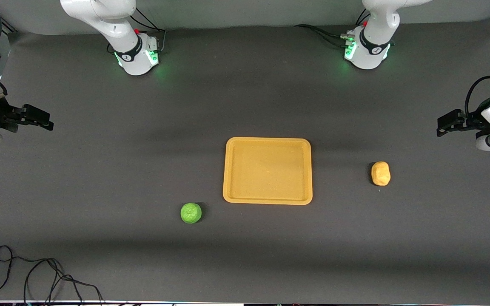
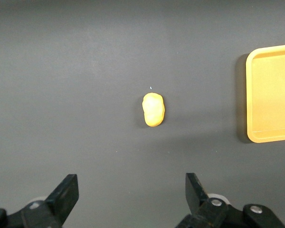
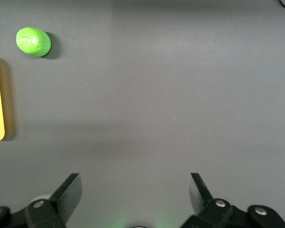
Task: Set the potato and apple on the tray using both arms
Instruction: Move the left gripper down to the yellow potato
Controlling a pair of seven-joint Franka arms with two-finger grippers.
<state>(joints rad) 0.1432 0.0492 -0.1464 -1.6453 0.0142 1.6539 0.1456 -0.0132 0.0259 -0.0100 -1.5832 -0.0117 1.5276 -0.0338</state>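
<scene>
Two hands, both released: left hand (image 1: 442,127) and right hand (image 1: 47,121) hover at opposite counter ends. The tray (image 1: 267,199) sits mid-counter, the potato (image 1: 380,173) toward the left arm's end, the apple (image 1: 191,213) off the tray's front-edge corner.

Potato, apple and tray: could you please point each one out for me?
potato (image 1: 380,173), front view, middle of its top.
apple (image 1: 191,213), front view, centre of its bumpy top.
tray (image 1: 268,140), front view, rim edge toward the robots' bases.

Dark grey table mat (image 1: 100,170), loose black cable (image 1: 36,276) at near edge.
</scene>
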